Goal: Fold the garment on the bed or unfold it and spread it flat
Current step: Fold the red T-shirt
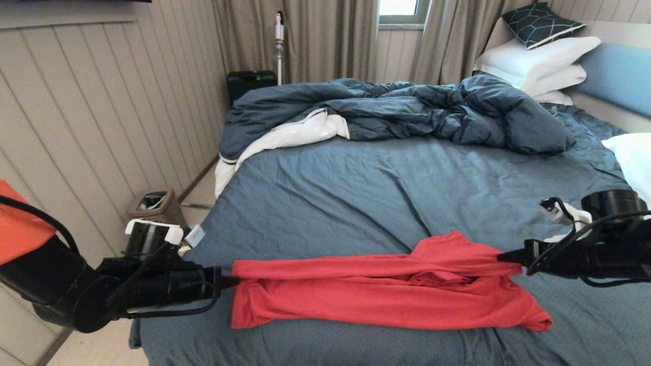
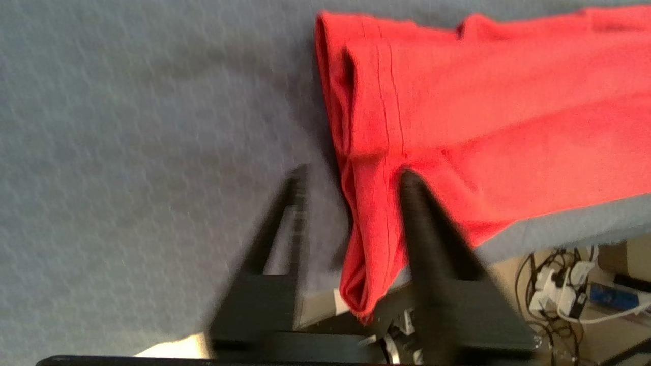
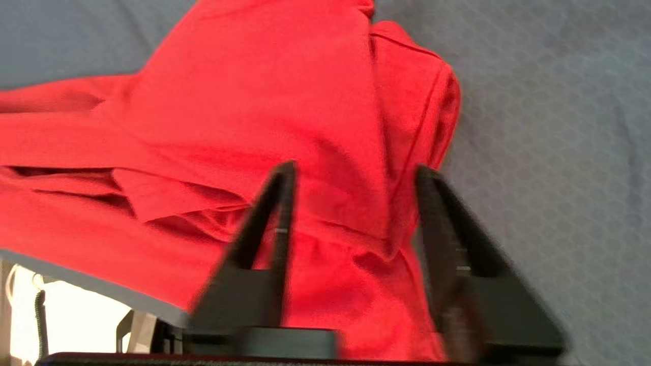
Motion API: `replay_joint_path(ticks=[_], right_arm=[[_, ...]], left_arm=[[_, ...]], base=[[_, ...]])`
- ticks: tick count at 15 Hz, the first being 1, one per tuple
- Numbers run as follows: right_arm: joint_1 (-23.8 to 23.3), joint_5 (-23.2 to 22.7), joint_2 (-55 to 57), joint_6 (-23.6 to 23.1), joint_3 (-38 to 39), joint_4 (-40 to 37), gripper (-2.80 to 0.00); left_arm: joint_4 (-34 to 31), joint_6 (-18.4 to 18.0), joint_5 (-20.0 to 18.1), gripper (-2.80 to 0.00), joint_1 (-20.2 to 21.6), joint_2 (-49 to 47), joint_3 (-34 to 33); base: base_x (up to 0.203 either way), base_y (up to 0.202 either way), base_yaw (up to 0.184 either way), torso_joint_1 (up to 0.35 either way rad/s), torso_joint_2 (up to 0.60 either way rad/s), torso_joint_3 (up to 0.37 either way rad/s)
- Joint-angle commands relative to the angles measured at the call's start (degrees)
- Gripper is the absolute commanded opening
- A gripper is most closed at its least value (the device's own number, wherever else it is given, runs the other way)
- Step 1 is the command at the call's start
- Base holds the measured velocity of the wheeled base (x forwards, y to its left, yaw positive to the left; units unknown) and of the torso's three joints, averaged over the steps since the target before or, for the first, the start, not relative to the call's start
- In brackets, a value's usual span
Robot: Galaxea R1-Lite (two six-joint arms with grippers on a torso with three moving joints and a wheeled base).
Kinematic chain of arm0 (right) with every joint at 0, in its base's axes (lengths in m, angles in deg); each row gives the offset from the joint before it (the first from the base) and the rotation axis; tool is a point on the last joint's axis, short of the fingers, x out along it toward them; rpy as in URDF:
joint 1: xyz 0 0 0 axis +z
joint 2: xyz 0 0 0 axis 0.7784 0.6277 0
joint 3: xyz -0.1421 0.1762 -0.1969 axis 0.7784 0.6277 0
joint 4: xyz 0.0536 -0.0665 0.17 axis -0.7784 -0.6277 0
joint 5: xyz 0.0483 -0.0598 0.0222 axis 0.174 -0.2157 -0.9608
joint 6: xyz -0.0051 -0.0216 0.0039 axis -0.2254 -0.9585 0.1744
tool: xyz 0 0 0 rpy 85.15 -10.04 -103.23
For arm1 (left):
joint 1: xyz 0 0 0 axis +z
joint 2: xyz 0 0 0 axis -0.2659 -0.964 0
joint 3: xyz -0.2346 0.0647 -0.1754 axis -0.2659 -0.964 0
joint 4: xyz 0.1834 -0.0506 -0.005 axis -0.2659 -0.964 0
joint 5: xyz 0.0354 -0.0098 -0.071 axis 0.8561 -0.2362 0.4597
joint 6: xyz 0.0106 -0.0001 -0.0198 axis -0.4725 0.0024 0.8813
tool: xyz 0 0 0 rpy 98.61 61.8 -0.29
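Head view: garment (image 1: 386, 292) stretches along the bed's (image 1: 407, 178) near edge between left gripper (image 1: 228, 281) and right gripper (image 1: 503, 256), both parted at its ends.

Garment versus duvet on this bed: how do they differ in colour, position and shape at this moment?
The garment is bright red; the duvet is dark blue with white lining showing. The garment lies stretched in a long band near the bed's front edge, between the left gripper and the right gripper; the duvet sits heaped at the far side. The garment lies low and doubled over; the duvet is bulky and rumpled. Both rest on the bed.
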Motion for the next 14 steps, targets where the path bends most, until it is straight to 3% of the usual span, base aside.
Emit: replay_joint_path(ticks=[1, 6, 12, 13, 14], right_arm=[[-0.2, -0.6, -0.6, 0.0, 0.1, -0.1, 0.0], [-1.1, -0.6, -2.7, 0.3, -2.5, -0.3, 0.0], [1.5, -0.2, 7.3, 1.7, -12.5, -0.7, 0.0], [2.3, -0.1, 9.0, 2.3, -14.3, -0.7, 0.0], [3.0, 0.0, 10.6, 2.8, -16.1, -0.7, 0.0]], left_arm=[[0.2, 0.2, -0.1, 0.0, 0.0, 1.5, -0.9], [0.1, 0.3, -0.2, 0.0, 0.0, 9.5, -1.8], [-2.8, 0.9, 0.4, 0.0, 2.3, 5.8, 6.8], [-2.8, 1.0, 1.1, -2.8, 2.7, 5.4, 7.3], [-2.8, 1.3, 2.5, -2.8, 3.0, 5.2, 7.7]], base=[[0.0, 0.0, 0.0, 0.0, 0.0, 0.0], [0.0, 0.0, 0.0, 0.0, 0.0, 0.0], [0.0, 0.0, 0.0, 0.0, 0.0, 0.0], [0.0, 0.0, 0.0, 0.0, 0.0, 0.0], [0.0, 0.0, 0.0, 0.0, 0.0, 0.0]])
